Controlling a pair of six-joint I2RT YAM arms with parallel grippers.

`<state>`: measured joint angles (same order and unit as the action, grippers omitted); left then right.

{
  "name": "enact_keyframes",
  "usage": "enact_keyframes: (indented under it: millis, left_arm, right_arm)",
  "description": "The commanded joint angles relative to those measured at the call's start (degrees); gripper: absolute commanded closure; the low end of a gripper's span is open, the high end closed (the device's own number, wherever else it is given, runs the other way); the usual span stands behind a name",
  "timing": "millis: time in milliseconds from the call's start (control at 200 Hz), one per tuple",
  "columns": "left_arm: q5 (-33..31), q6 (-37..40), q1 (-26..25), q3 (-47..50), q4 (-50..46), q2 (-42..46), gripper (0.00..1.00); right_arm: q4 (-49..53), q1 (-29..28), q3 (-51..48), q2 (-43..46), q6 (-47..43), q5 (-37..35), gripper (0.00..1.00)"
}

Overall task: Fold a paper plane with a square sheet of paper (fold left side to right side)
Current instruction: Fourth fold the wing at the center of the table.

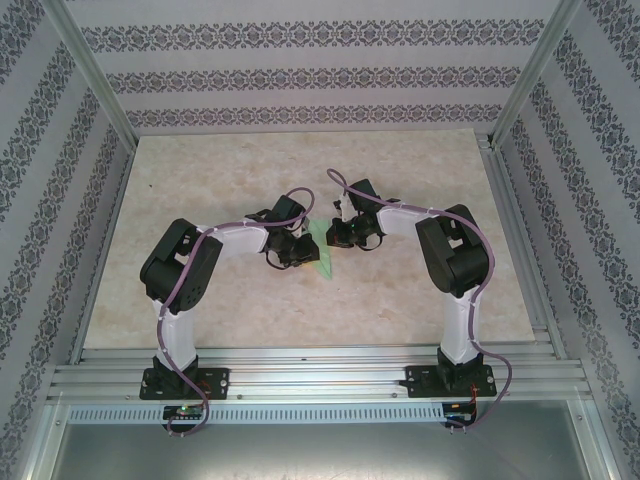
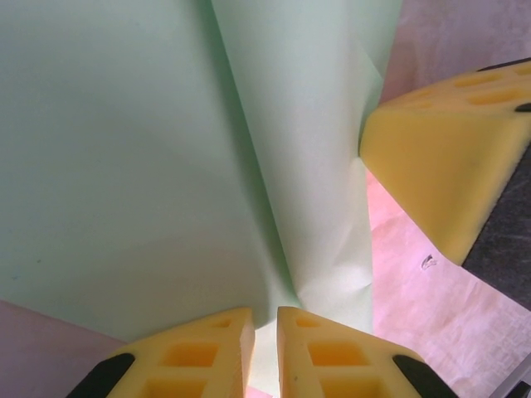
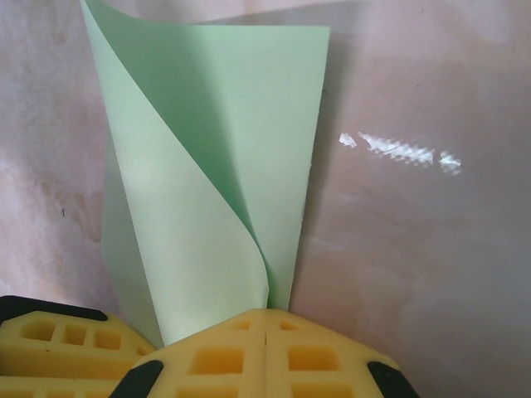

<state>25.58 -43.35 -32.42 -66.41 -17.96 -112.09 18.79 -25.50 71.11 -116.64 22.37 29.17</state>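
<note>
Two pinches on the green paper (image 3: 207, 124): left hand (image 2: 265, 322) nearly closed on crease, right hand (image 3: 265, 319) pressed together on curled flap. Best: lay flap over, match edges before pressing.

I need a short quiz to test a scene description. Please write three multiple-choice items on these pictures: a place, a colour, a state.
1. Where is the paper? A. at the far left edge B. at the near right corner C. between the left gripper and the right gripper
2. Its colour? A. light green B. white C. blue
3. The right gripper's jaws are: A. wide open B. shut on the paper C. shut on nothing
Answers: 1 C, the top view shows it there; 2 A, every view shows green; 3 B, the right wrist view shows the paper pinched between closed jaws.
</note>
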Motion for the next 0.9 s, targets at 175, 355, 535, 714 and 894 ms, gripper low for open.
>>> enact_keyframes:
  millis: [175, 355, 535, 714, 894]
  left_arm:
    - [-3.25, 1.17, -0.62, -0.46, -3.70, -2.96, 0.81]
    - [-3.49, 1.12, -0.62, -0.09, -3.59, -3.22, 0.81]
    - [-3.45, 1.12, -0.64, -0.10, -3.43, -3.49, 0.81]
    - [-3.37, 1.17, -0.63, -0.08, -3.41, -3.61, 0.81]
    - [-3.38, 1.13, -0.62, -0.08, -3.53, -3.66, 0.81]
  right_arm:
    - [0.02, -0.12, -2.03, 1.09, -0.58, -1.79, 1.00]
    - [0.02, -0.09, -1.85, 1.84, -0.26, -1.48, 1.00]
    - [-0.45, -0.08, -2.37, 2.73, 0.21, -1.27, 1.00]
    - [-0.02, -0.04, -2.20, 2.12, -0.05, -1.57, 1.00]
    - [0.10, 0.01, -2.05, 1.64, -0.14, -1.66, 1.00]
